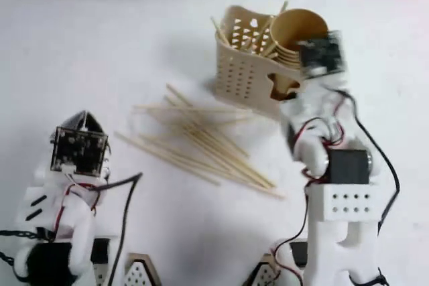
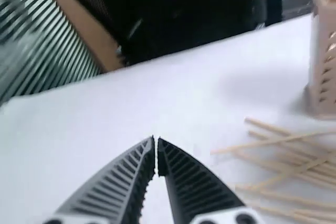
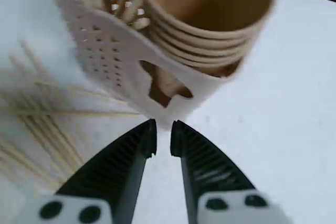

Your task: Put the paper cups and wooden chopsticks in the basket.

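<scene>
A: Where are the paper cups [image 1: 295, 31] at this moment?
B: They are nested in one stack, and the stack sits inside the basket [image 1: 242, 75], at the side nearer to the right arm. The top cup comes out above the rim, and the stack leans a little.
A: And the wooden chopsticks [image 1: 201, 144]?
B: A few are already in the basket beside the cups, with their ends out over the rim. Most of them lie on the white table [image 1: 100, 51] in a flat, crossed heap, just beside the basket and between the two arms.
A: What about the right gripper [image 3: 161, 132]?
B: It is low over the table, directly before the near corner of the basket and very close to it. If it touches the basket, I cannot tell. Its jaws are almost together, with only a thin slit, and nothing is between them.
A: And the left gripper [image 2: 156, 150]?
B: It is over bare table, well apart from the basket, with the heap off to one side. Its jaws are closed, the tips meet, and it holds nothing
</scene>
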`<state>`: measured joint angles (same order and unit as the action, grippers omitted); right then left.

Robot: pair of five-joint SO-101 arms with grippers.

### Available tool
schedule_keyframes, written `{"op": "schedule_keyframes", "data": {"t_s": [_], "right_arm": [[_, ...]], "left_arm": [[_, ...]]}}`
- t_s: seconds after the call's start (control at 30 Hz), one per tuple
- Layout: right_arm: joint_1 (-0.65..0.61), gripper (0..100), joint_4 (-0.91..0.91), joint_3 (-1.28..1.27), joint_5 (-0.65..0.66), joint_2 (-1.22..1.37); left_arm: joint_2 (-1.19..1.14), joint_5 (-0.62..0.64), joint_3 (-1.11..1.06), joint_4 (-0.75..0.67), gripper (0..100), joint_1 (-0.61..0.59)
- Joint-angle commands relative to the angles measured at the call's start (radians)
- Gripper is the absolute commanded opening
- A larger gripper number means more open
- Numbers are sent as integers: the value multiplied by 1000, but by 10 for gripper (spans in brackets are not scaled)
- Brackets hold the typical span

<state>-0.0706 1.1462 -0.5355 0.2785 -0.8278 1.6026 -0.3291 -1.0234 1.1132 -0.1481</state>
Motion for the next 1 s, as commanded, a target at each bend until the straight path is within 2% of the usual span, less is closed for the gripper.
{"op": "schedule_keyframes", "data": {"t_s": [0.0,0.2,0.33,0.43,0.53,0.77,0.97], "right_arm": [[-214,60,110,83,107,-16],[-547,60,170,72,160,104],[-670,70,151,77,161,297],[-700,150,79,77,164,446],[-704,238,16,77,236,579],[-705,244,-131,78,275,812],[-702,244,-165,103,275,912]], "left_arm": [[56,9,-115,-31,30,-93],[120,11,-361,-141,30,-206],[168,11,-456,-180,30,-269],[194,11,-470,-172,30,-303],[200,11,-488,-172,30,-308],[203,11,-499,-172,30,-308],[203,11,-499,-172,30,-308]]}}
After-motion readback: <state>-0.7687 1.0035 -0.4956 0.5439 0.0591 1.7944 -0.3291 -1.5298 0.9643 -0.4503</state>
